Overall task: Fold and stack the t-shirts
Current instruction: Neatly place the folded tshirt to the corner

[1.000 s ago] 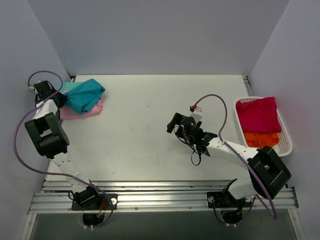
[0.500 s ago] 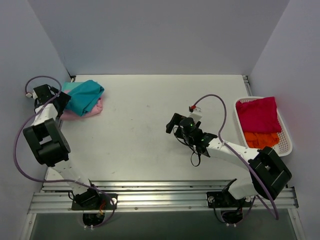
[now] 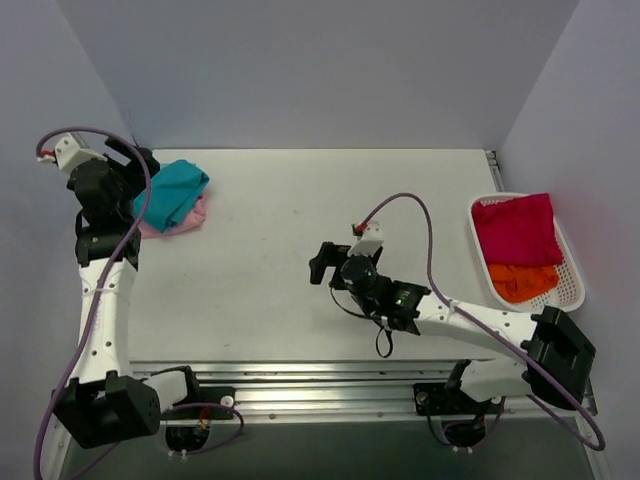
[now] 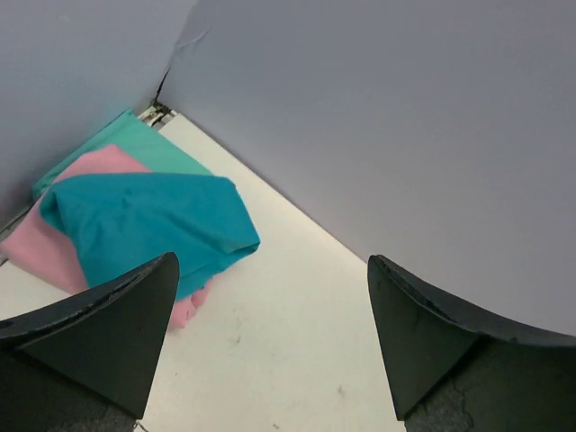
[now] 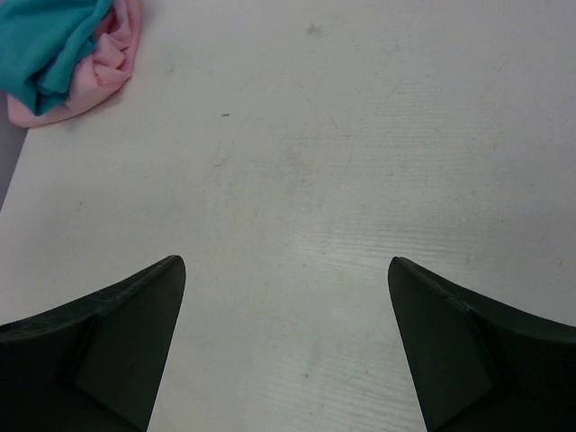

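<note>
A stack of folded t-shirts lies in the table's far left corner. A deep teal t-shirt [image 3: 172, 192] [image 4: 148, 220] is on top, over a pink one [image 3: 192, 216] [image 4: 45, 247]; a pale aqua one [image 4: 144, 144] shows at the bottom. My left gripper [image 3: 143, 172] [image 4: 272, 261] is raised just left of the stack, open and holding nothing. My right gripper [image 3: 322, 265] [image 5: 286, 263] hovers open over bare table near the middle, fingers pointing left. A crimson t-shirt [image 3: 515, 228] and an orange one [image 3: 520, 280] lie crumpled in the basket.
The white lattice basket [image 3: 574, 288] stands at the table's right edge. Grey walls close in the left, back and right sides. A purple cable [image 3: 400, 200] loops above the right arm.
My left gripper has opened, let go of the teal t-shirt and risen away from the stack. My right arm has shifted a little to the left.
</note>
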Tool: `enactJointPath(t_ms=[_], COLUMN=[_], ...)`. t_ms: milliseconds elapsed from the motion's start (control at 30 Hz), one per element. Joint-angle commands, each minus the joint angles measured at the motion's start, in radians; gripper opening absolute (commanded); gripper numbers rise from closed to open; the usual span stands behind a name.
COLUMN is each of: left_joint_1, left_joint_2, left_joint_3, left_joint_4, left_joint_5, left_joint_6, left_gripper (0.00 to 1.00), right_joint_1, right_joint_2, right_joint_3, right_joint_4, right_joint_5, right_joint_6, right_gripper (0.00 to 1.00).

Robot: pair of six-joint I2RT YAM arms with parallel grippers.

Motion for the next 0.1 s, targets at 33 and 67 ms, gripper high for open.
enactJointPath(t_ms=[33,67], left_joint_1=[-0.036,-0.044], left_joint_2=[-0.059,-0.081], left_joint_3=[-0.168,-0.202], left_joint_4=[-0.081,-0.064], left_joint_5=[-0.038,-0.030], left_joint_6=[0.047,0.055], left_gripper=[0.94,0.94], right_joint_1=[0.129,0.172], right_joint_2=[-0.104,-0.115], right_joint_3=[0.044,0.037], right_joint_4=[0.039,0.048], right_joint_5=[0.191,0.224], right_joint_6=[-0.128,-0.135], right_gripper=[0.91,0.92])
